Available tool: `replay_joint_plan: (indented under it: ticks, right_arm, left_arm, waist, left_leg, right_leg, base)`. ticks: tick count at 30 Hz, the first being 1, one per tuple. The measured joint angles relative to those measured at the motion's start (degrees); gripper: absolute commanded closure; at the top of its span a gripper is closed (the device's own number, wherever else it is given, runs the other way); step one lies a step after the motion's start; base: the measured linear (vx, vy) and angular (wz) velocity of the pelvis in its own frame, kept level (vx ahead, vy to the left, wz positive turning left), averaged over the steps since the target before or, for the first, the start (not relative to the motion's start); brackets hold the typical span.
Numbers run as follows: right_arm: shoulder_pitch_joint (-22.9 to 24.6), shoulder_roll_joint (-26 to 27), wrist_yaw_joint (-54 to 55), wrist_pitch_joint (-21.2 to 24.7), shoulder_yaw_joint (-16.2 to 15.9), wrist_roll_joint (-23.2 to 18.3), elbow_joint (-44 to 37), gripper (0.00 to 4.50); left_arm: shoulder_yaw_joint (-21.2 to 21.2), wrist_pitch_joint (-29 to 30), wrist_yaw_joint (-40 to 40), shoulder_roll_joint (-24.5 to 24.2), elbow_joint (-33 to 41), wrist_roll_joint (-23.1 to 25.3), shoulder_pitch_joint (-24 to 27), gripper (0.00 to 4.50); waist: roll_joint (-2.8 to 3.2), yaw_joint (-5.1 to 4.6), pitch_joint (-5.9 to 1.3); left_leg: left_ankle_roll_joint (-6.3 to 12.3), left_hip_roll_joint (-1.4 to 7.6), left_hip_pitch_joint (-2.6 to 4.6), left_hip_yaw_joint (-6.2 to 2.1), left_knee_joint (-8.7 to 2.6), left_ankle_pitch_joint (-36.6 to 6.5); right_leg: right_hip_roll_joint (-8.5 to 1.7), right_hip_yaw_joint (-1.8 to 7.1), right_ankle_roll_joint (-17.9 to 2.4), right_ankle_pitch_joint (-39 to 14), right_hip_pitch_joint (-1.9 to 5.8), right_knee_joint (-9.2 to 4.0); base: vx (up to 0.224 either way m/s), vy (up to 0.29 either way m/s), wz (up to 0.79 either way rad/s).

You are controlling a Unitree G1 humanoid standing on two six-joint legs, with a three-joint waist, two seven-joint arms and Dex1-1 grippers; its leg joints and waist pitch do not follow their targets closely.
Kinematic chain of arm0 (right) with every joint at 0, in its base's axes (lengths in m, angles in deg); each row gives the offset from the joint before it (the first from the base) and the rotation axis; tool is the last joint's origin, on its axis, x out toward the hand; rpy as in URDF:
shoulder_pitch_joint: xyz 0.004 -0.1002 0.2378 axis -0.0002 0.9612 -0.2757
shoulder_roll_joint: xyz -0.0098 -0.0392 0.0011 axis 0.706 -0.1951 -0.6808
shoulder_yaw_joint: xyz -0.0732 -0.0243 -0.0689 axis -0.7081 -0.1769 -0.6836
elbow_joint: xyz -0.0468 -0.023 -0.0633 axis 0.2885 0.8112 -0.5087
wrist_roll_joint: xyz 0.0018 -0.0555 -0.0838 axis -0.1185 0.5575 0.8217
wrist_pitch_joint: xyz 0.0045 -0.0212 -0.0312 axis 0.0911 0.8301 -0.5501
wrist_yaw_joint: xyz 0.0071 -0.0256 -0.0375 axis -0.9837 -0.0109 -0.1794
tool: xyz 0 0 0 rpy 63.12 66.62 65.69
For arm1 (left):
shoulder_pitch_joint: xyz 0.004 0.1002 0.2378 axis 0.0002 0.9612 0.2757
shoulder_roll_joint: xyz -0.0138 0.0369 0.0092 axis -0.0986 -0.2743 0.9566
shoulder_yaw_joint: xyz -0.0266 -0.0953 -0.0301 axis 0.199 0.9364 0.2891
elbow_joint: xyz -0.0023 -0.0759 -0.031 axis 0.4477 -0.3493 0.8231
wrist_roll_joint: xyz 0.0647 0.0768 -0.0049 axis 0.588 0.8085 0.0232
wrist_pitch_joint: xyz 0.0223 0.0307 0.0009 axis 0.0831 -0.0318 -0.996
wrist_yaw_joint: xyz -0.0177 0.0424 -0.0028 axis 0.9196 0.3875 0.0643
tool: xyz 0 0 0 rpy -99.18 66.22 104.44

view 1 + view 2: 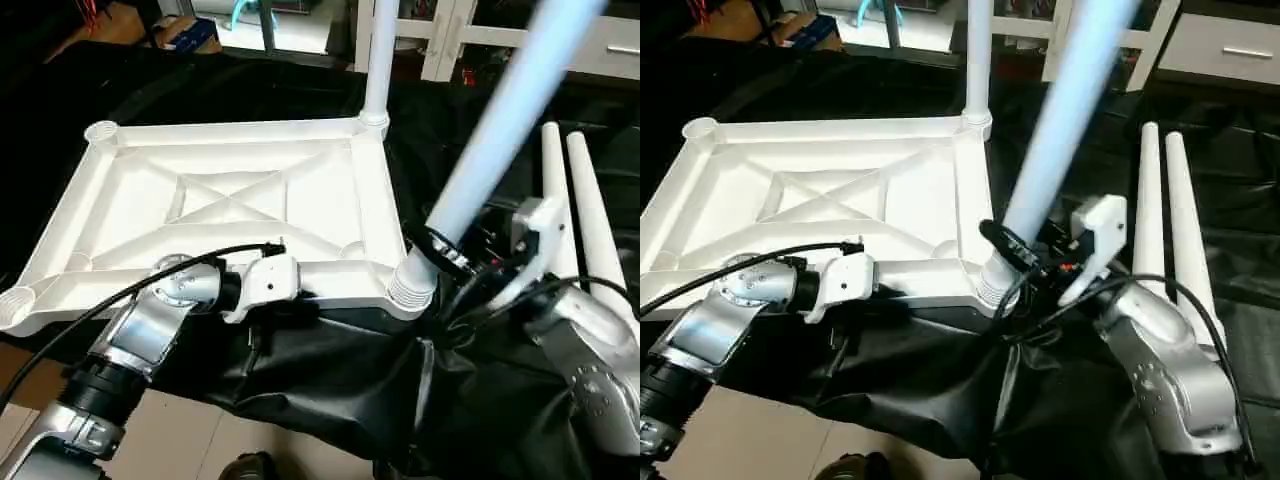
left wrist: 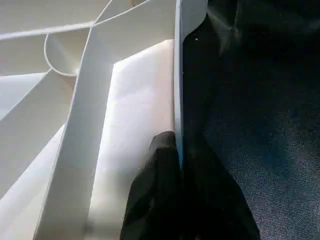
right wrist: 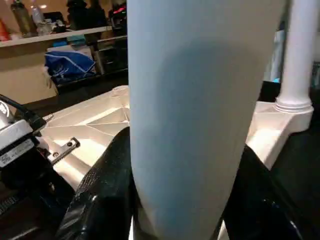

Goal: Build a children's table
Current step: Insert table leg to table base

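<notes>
right hand (image 1: pixel 1025 258) is closed around a tilted tube leg (image 1: pixel 1065 110) at the tabletop's (image 1: pixel 230 200) near corner socket (image 1: pixel 408 285); left hand (image 2: pixel 172 195) pinches the tabletop's near rim.

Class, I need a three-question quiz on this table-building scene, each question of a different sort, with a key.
1. True or false: a leg already stands upright in the far right corner of the tabletop.
2. Multiple choice: the right pincer is shut on (A) a cable, (B) a tilted leg at the near right corner socket, (C) the cloth.
3. Fill in: the left pincer clamps the tabletop's near ____.

Key: 1 true; 2 B; 3 edge. Two spare legs lie on the black cloth to the right.
</notes>
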Motion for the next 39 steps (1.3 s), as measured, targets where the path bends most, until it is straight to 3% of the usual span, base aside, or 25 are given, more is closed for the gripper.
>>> replay_joint_plan:
  ticks: [12, 22, 33, 39]
  right_arm:
    - [1.7, -0.4, 0.2, -2.9, -2.5, 4.5, -2.4, 2.71]
    - [0.5, -2.1, -1.4, -3.1, -5.1, 8.9, -3.2, 2.71]
    - [-6.2, -1.2, -4.7, -1.0, -6.4, 8.9, 2.8, 2.71]
    - [-6.6, -1.0, -5.3, -0.5, -6.6, 8.9, 3.6, 2.71]
  left_arm:
    - [0.0, -0.3, 0.1, 0.0, -0.7, 0.0, -0.1, 4.50]
    - [0.1, -0.3, 0.1, -0.5, -1.2, 0.0, -0.1, 4.50]
    - [0.2, -0.1, -0.1, -0.5, -1.3, 0.0, 0.0, 4.50]
    - [0.4, -0.1, -0.5, -0.7, -1.1, 0.0, 0.4, 4.50]
  waist:
    - [-0.06, 0.02, -0.05]
    - [-0.68, -0.65, -0.41]
    - [-0.96, -1.31, -0.46]
    - [-1.17, -1.40, -0.50]
  left_leg:
    - [-0.04, -0.02, 0.05, 0.00, -0.26, 0.0]
    - [-0.05, -0.02, 0.09, -0.03, -0.31, 0.0]
    - [-0.06, -0.04, 0.09, -0.06, -0.32, 0.0]
    - [-0.06, -0.07, 0.13, -0.12, -0.38, 0.0]
  right_leg:
    - [0.00, -0.01, 0.1, -0.1, 0.09, -0.04]
    - [0.00, -0.01, 0.1, -0.1, 0.12, -0.07]
    - [0.00, -0.02, 0.1, -0.1, 0.12, -0.13]
    - [0.00, -0.03, 0.1, -0.1, 0.10, -0.32]
  base:
    - [0.000, 0.000, 0.00]
    - [0.000, 0.000, 0.00]
    - [0.000, 0.000, 0.00]
    - [0.000, 0.000, 0.00]
